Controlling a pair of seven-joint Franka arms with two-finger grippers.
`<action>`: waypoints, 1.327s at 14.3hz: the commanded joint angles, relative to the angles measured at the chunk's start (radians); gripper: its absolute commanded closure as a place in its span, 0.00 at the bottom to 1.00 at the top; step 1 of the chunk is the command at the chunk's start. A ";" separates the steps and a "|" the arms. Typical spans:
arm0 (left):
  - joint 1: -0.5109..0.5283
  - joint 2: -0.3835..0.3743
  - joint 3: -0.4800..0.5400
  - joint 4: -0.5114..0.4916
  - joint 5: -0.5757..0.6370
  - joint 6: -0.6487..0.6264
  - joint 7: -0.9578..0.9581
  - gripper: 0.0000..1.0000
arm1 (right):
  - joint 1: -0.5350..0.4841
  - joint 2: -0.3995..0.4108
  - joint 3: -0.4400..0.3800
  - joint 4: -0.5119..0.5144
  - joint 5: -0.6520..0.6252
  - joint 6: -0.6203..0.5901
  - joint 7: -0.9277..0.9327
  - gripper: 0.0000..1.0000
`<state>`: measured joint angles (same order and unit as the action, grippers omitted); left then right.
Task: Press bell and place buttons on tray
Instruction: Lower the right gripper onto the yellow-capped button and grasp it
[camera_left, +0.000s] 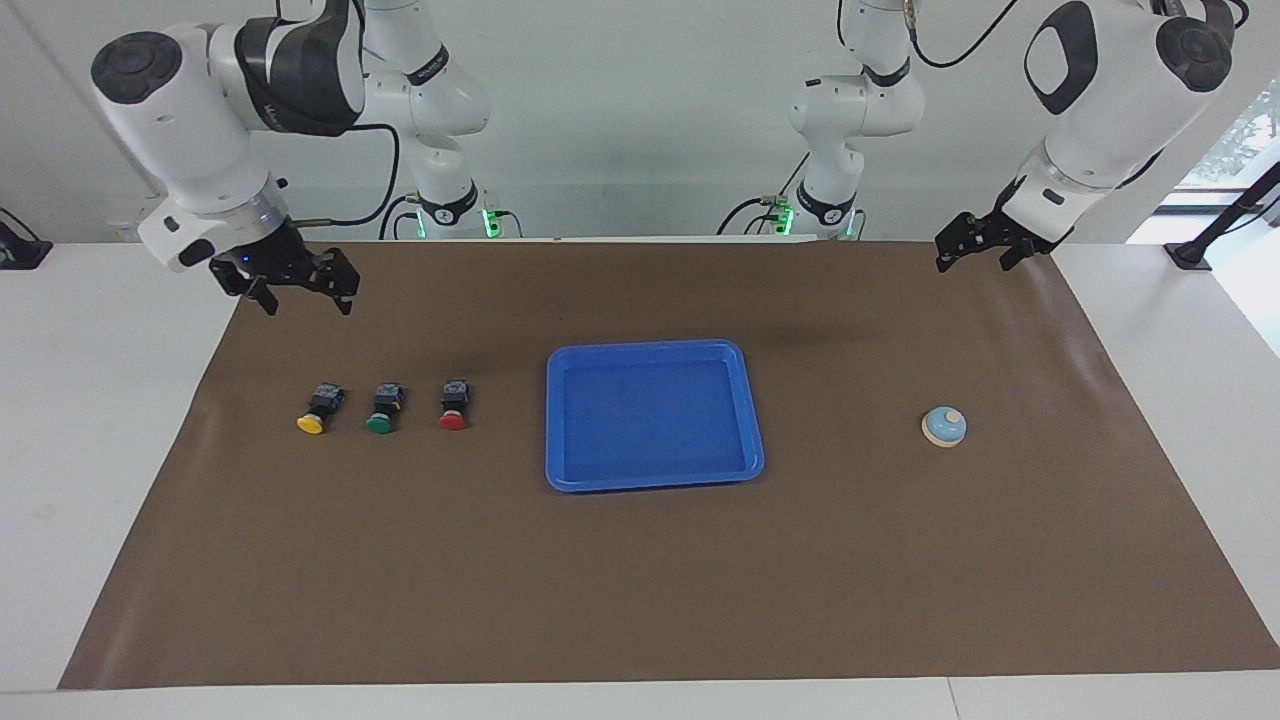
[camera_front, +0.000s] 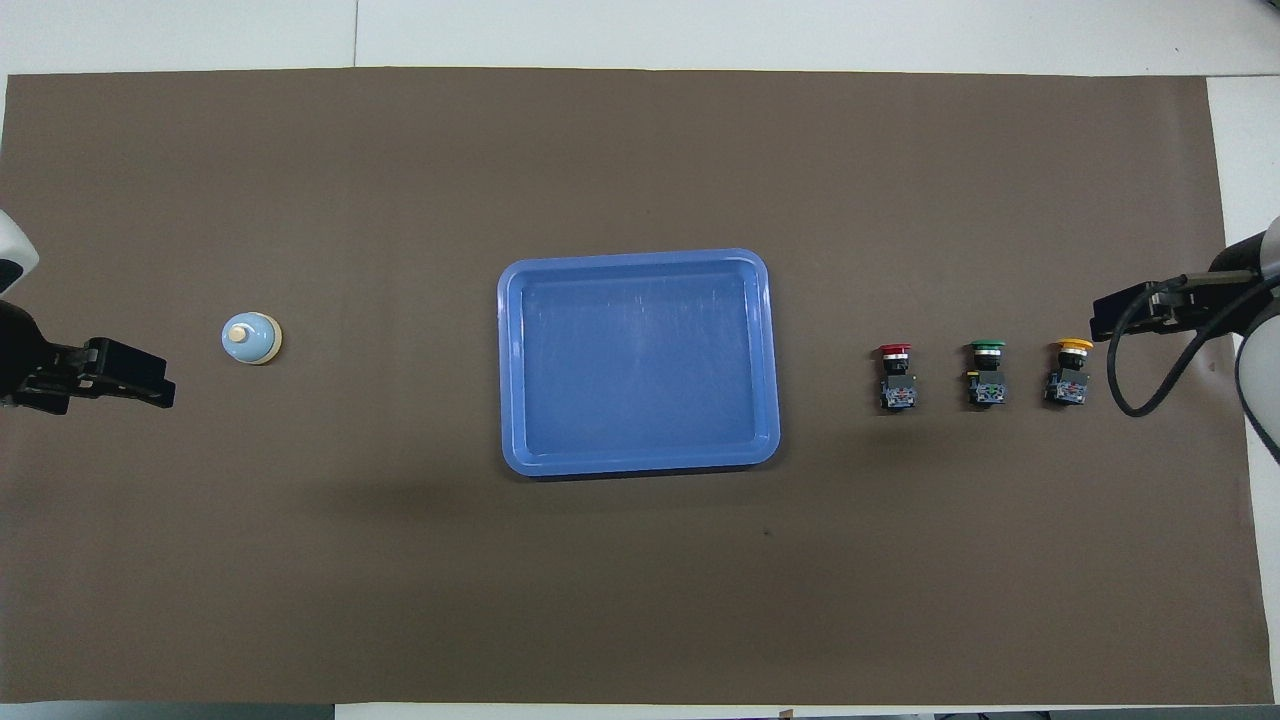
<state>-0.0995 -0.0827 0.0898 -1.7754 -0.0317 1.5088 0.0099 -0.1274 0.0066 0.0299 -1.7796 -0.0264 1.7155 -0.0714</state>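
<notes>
Right claw (camera_left: 297, 297) raised, seemingly spread, overhead hides height, buttons (camera_front: 985, 374) untouched

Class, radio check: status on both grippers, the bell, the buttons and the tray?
Left gripper and right gripper raised, both open, holding nothing. Bell untouched. Buttons in a row beside the tray. Nothing in the way.

The tray (camera_left: 655, 415) sits mid-table on the mat (camera_left: 640, 580). Toward the right arm's end, three buttons (camera_left: 382, 408) lie in a row, well apart from the tray — caps pointing away from the robots. Toward the left arm's end, the bell (camera_left: 944, 427) stands alone, about level with the buttons. The right gripper (camera_left: 296, 283) hangs over the mat's edge past the buttons; the left gripper (camera_left: 985, 243) over the mat's edge near the bell — both raised.
</notes>
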 joint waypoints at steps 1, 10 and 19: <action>-0.029 -0.017 0.027 -0.030 0.012 0.036 -0.008 0.00 | -0.064 0.041 0.008 -0.074 0.010 0.116 -0.074 0.00; 0.029 0.103 -0.038 0.090 0.010 -0.030 -0.008 0.00 | -0.116 0.033 0.008 -0.458 0.010 0.544 -0.137 0.00; 0.148 0.087 -0.125 0.077 0.009 -0.035 -0.011 0.00 | -0.147 0.090 0.008 -0.475 0.009 0.630 -0.134 0.00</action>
<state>-0.0046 0.0097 0.0033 -1.7052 -0.0317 1.4973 0.0049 -0.2558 0.0921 0.0281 -2.2385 -0.0262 2.3109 -0.1929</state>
